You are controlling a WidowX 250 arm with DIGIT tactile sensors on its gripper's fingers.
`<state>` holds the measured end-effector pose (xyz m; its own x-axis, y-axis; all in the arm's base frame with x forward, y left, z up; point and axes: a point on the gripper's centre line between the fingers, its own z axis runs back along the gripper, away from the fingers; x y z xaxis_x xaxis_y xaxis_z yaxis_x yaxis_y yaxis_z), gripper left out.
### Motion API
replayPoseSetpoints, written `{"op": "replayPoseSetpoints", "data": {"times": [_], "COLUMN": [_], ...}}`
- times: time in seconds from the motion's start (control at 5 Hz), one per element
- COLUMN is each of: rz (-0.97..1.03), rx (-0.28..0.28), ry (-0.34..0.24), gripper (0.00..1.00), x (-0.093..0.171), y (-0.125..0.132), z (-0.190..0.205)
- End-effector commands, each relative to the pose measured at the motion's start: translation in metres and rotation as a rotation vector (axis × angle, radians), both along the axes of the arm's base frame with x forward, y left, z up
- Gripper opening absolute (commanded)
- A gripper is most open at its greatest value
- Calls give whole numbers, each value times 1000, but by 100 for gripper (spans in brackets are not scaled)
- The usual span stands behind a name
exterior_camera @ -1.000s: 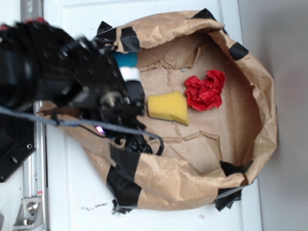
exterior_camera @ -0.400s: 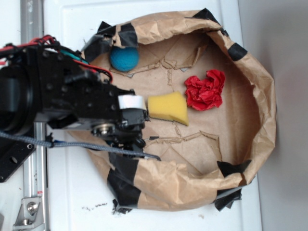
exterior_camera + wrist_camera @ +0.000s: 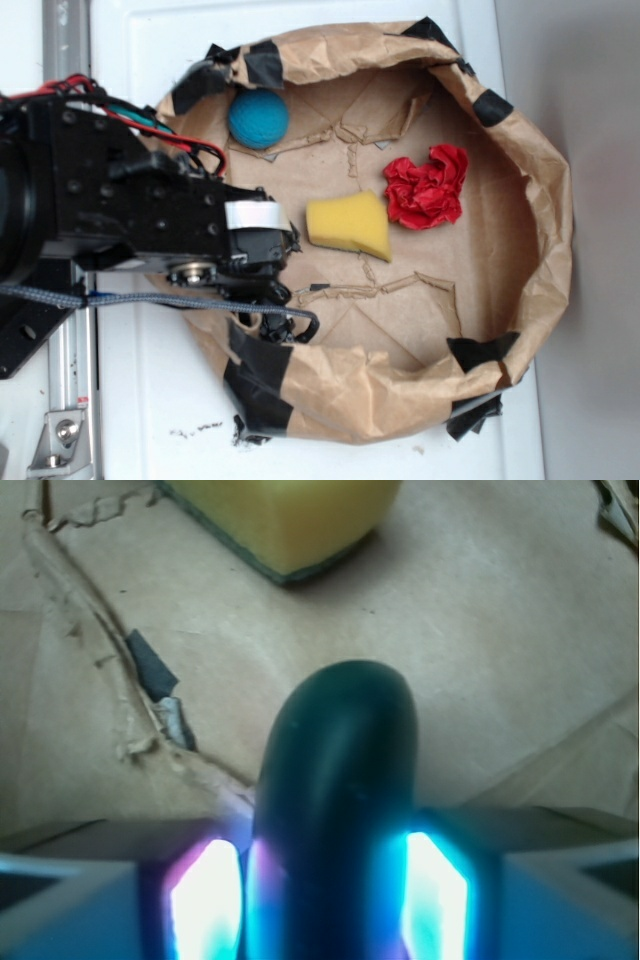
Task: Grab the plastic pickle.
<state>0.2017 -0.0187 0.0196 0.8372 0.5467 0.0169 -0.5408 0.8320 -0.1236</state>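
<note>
In the wrist view the plastic pickle (image 3: 338, 780), dark green and glossy, lies lengthwise on the brown paper between my two lit fingers. My gripper (image 3: 320, 880) is open and straddles it closely, with a thin gap on the left side. The pickle's rounded end points toward the yellow sponge (image 3: 285, 520). From the exterior view the gripper (image 3: 262, 268) sits low at the left inside of the paper basin (image 3: 540, 190), just left of the sponge (image 3: 348, 226). The arm hides the pickle there.
A teal-blue ball (image 3: 258, 118) rests at the upper left of the basin and a crumpled red paper (image 3: 428, 188) lies right of the sponge. Raised paper walls patched with black tape (image 3: 255, 375) ring the floor. A metal rail (image 3: 65, 400) runs along the left.
The arm came down from over the ball to the basin's left side beside the sponge, uncovering the ball. In the last step it only shifted slightly left and lower.
</note>
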Motion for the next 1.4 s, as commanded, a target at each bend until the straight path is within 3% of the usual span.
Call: {"op": "replayPoseSetpoints", "data": {"times": [0.0,0.2,0.4,0.6,0.8,1.0,1.2], "rz": [-86,-104,-250,-353,-584,-700,-689], "rx": [44,69,211,308,326,260,274], "ry": [-55,-84,-105,-214,-281,-325,-297], "gripper": [0,0,0,0,0,0,0], "x": [1,5,22,41,53,53,51], "y": [10,17,30,37,34,30,32], "z": [8,15,59,112,143,148,145]}}
